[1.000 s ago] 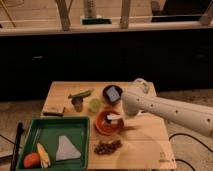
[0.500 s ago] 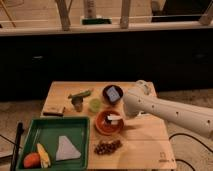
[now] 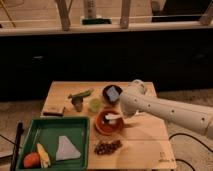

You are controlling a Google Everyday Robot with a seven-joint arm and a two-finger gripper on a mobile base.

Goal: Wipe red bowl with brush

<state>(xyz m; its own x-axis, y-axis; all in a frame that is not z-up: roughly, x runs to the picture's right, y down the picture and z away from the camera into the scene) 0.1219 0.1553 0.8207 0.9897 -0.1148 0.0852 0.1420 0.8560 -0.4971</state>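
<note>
The red bowl point(image 3: 108, 123) sits near the middle of the wooden table point(image 3: 145, 145). A white piece, the brush point(image 3: 113, 117), lies across the bowl's inside toward its right rim. My gripper point(image 3: 121, 116) is at the end of the white arm point(image 3: 170, 111) that reaches in from the right, and it is over the bowl's right edge at the brush. The brush's bristle head is hidden.
A dark bowl point(image 3: 112, 93) with a pale object stands behind the red bowl. A green tray point(image 3: 52, 142) with food pieces is at the front left. Dark grapes point(image 3: 107, 147), a green cup point(image 3: 95, 104), a grey cup point(image 3: 77, 103), a green vegetable point(image 3: 81, 94) and a wooden block point(image 3: 53, 110) are also on the table.
The arm has shifted slightly to the left over the bowl, and the white brush piece has moved a little inside the bowl.
</note>
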